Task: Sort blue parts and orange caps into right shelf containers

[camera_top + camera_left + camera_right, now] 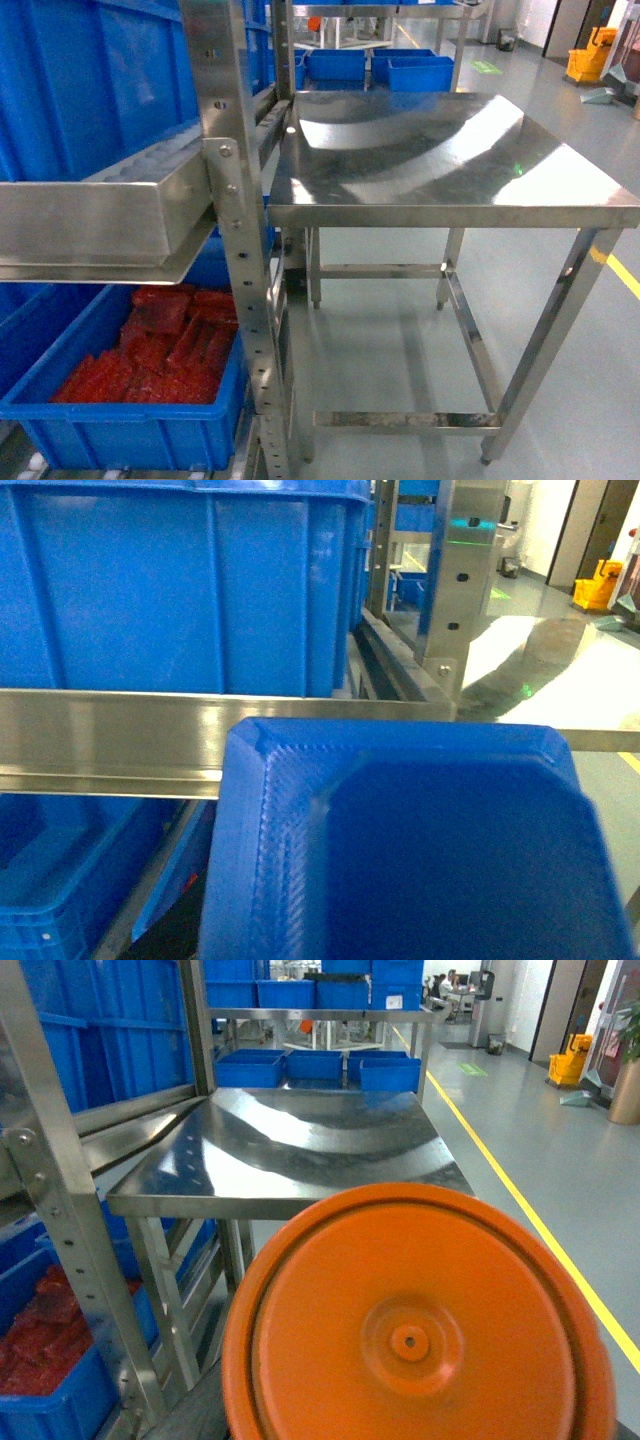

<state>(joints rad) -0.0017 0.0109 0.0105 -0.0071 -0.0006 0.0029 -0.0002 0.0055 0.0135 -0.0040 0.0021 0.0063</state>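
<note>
Filling wrist views, blue part, orange cap

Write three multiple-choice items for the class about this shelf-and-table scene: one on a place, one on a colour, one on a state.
1. Where is the blue plastic crate of red pieces?
A. on the table
B. low on the shelf rack
C. on the floor beyond the table

2. What colour is the round cap filling the right wrist view?
A. orange
B. green
C. white

3. What state is the top of the stainless steel table in?
A. stacked with crates
B. cloth-covered
C. bare and shiny

Answers: 1 B, it sits under the steel shelf beside the rack post. 2 A, its round face is orange. 3 C, only reflections show on it.
</note>
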